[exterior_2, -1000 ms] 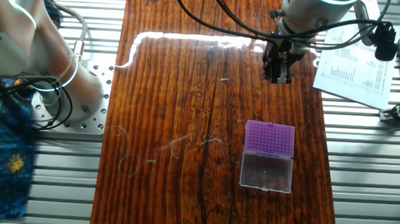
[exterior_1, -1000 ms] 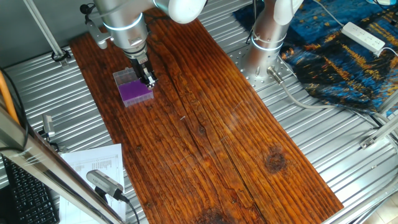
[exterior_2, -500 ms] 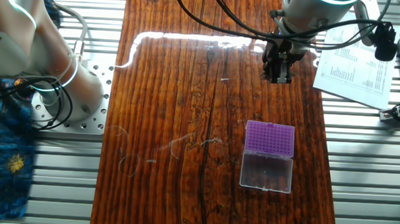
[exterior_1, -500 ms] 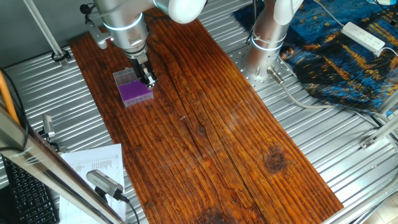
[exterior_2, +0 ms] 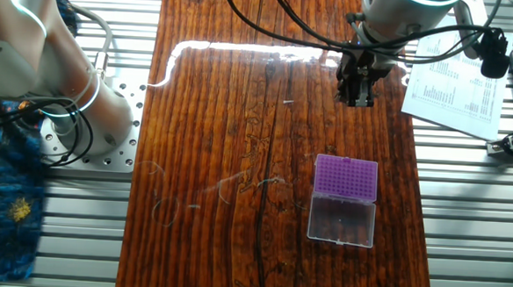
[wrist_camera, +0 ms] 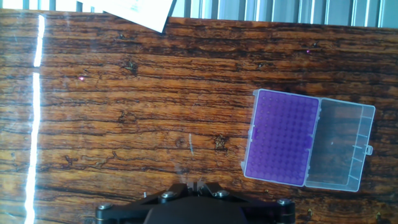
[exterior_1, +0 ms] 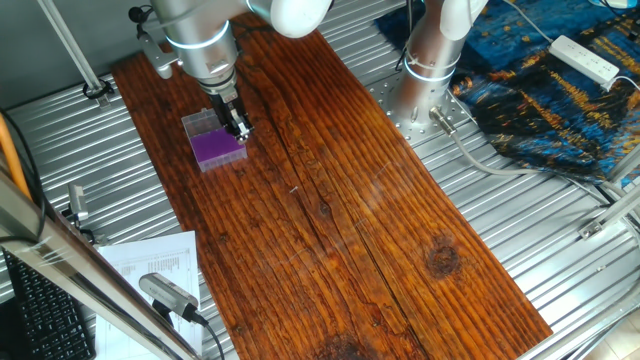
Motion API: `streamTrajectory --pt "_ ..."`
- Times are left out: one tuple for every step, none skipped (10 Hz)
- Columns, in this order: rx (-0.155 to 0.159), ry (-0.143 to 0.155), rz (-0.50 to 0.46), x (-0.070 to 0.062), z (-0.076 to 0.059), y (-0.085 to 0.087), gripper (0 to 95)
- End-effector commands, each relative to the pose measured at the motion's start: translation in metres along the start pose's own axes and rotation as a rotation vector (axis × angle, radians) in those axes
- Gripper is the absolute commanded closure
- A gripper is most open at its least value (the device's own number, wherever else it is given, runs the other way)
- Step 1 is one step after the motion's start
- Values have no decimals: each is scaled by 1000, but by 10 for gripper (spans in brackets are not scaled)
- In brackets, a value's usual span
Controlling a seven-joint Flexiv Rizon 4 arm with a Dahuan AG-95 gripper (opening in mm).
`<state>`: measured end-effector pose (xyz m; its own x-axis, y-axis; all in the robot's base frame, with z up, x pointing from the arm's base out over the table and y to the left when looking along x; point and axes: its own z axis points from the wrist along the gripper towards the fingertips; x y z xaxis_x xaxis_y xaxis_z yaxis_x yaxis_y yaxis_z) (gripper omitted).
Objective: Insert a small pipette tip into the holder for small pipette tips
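Presently: black two-finger gripper [exterior_2: 357,98] aloft, jaws narrow, grasp indeterminable. Thin translucent small pipette tip [wrist_camera: 191,144] on board. Purple-racked clear-plastic holder [wrist_camera: 283,138], lid open, at its 3 o'clock.

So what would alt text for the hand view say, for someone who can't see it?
Looking straight down on a dark wooden board: an open clear box with a purple rack at right, a thin pale pipette tip lying left of it, and a paper corner at top.

In the hand view the gripper [wrist_camera: 198,185] was cut off by the bottom edge, its fingertips barely showing, so its opening could not be judged. The small pipette tip [wrist_camera: 191,145] appeared only as a faint pale sliver.
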<state>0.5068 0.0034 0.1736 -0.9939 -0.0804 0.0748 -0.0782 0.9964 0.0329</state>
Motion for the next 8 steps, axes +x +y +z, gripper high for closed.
streamTrajectory --pt "0 0 1 0 0 0 950" --pt "0 0 0 0 0 0 950" --pt "0 0 -1 0 0 0 950" --pt "-1 0 -1 0 0 0 950" --pt "-1 0 -2 0 0 0 950" --pt "-1 0 -3 0 0 1 950" --pt "-1 1 -4 0 0 1 950" --pt "-1 4 -5 0 1 1 950"
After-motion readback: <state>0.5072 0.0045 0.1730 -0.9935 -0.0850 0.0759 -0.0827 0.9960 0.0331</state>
